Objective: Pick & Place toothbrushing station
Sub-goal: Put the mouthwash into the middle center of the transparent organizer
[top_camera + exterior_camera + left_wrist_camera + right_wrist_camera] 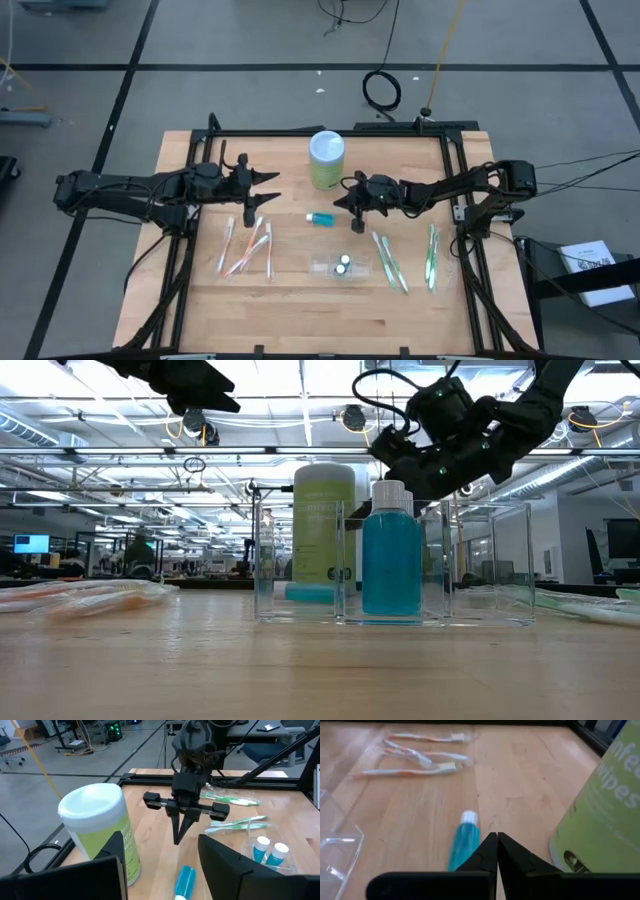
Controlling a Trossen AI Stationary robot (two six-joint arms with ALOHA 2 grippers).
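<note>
High view shows the right gripper [352, 222] hovering over the middle of the worktop [300, 310], its fingers pinched together on nothing, just beside a small blue tube [320, 219] lying flat with its white cap toward the left arm. That tube sits free, between the green wipes canister [326, 160] and the clear organizer tray [344, 267], which already holds two white-capped blue bottles [343, 262]. The left gripper [268, 188] waits partly open and empty above the orange-and-white toothbrushes [246, 248]; green toothbrushes [389, 262] lie on the right arm's side.

The tube looks light, smooth and rounded, probably glossy plastic that could roll or squirt out of a pinch. I would take it across the body near the middle, not at the tapering cap. The brushes are thin, stiff and sealed in slick wrap, lying flat, so they leave little to grip; mid-handle seems safest. The acrylic tray is rigid, thin-walled and likely slides easily on the wood grain, so anything lowered in should go gently
</note>
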